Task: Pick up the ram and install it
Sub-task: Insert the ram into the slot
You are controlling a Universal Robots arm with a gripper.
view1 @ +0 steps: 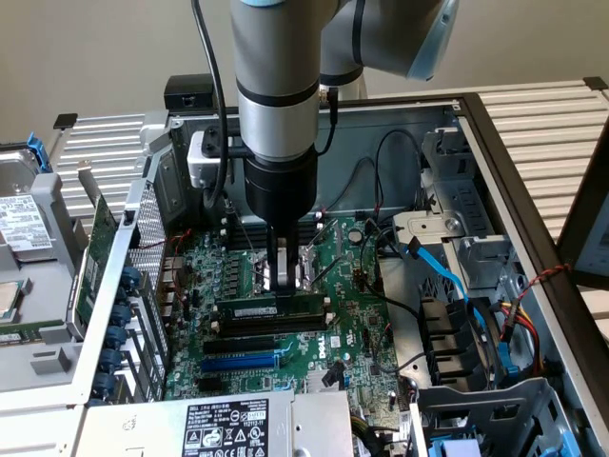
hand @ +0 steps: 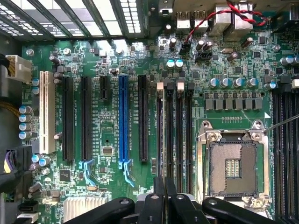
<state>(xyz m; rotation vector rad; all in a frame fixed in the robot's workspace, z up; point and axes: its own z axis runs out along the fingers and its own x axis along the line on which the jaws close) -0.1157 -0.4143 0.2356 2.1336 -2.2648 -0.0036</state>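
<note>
Just beyond the blue slot (view1: 238,363), past one black slot (view1: 245,340), the ram (view1: 255,310) stands on edge in a memory slot. Its long axis runs parallel to the blue slot, across the exterior view, with the label face turned toward the blue slot. The claw (view1: 284,282) hangs straight above the ram's middle, clenched, tips at its top edge; pinching or merely pressing, I cannot tell.

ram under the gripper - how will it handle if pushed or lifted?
Probably stiff and light: the ram is a thin, narrow board. Likely fragile, since it's bare circuit board with no casing. It stands on edge under the gripper, so an off-centre push might tilt it.
</note>
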